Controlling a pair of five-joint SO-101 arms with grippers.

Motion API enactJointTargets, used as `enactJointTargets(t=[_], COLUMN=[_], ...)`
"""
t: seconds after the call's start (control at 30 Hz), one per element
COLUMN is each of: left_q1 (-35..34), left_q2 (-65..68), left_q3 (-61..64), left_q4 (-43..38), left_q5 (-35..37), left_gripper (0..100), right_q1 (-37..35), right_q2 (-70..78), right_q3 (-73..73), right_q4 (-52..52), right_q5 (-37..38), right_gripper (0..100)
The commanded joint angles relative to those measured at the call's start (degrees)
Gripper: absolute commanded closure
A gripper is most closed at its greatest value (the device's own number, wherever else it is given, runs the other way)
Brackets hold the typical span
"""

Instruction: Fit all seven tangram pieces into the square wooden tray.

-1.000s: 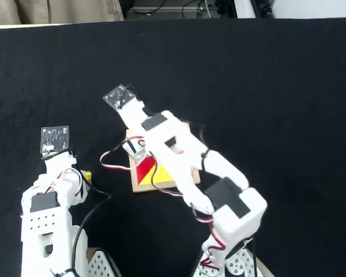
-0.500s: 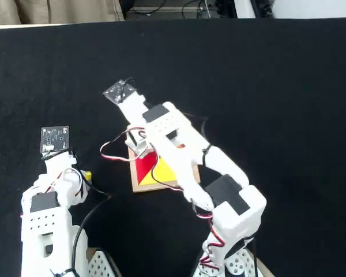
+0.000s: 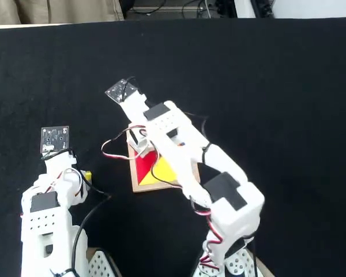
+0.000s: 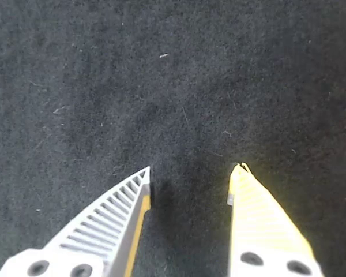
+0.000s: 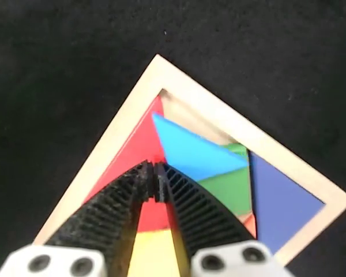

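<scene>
The square wooden tray lies on the black cloth and holds a red piece, a light blue triangle, a green piece, a dark blue piece, a yellow piece and a sliver of orange. Bare wood shows between the light blue triangle and the rim. My right gripper is shut, its tips over the red piece beside the light blue corner. In the high view the right arm covers much of the tray. My left gripper hangs open over bare cloth.
The left arm stands at the near left, well apart from the tray. Black cloth stretches around the tray on all sides. The table's far edge runs along the back, with cables behind it.
The right arm has shifted slightly away from the front over the tray, its wrist board sitting a little farther back. The left arm has kept still.
</scene>
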Motion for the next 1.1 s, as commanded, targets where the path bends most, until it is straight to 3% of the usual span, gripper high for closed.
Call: enactJointTargets(t=[0.0,0.37,0.53,0.67,0.87,1.07], left_q1=[-0.4,-0.4,-0.4,-0.4,-0.4,-0.4], left_q2=[-0.7,-0.7,-0.7,-0.7,-0.7,-0.7], left_q3=[-1.0,-1.0,-1.0,-1.0,-1.0,-1.0], left_q4=[-0.9,-0.9,-0.9,-0.9,-0.9,-0.9], left_q5=[-0.5,-0.5,-0.5,-0.5,-0.5,-0.5], left_gripper=[78,78,78,78,78,78], right_q1=[0.8,1.1,4.7,5.8,4.5,4.2], right_q2=[0.9,-5.3,-8.5,-6.1,2.3,3.3], right_q3=[-5.3,-5.6,-4.0,-2.6,-6.1,-11.0], right_q4=[0.9,4.0,1.3,-3.9,-3.6,3.0], right_q5=[0.4,0.4,0.4,0.4,2.5,2.5], right_gripper=[98.8,98.8,98.8,98.8,98.8,98.8])
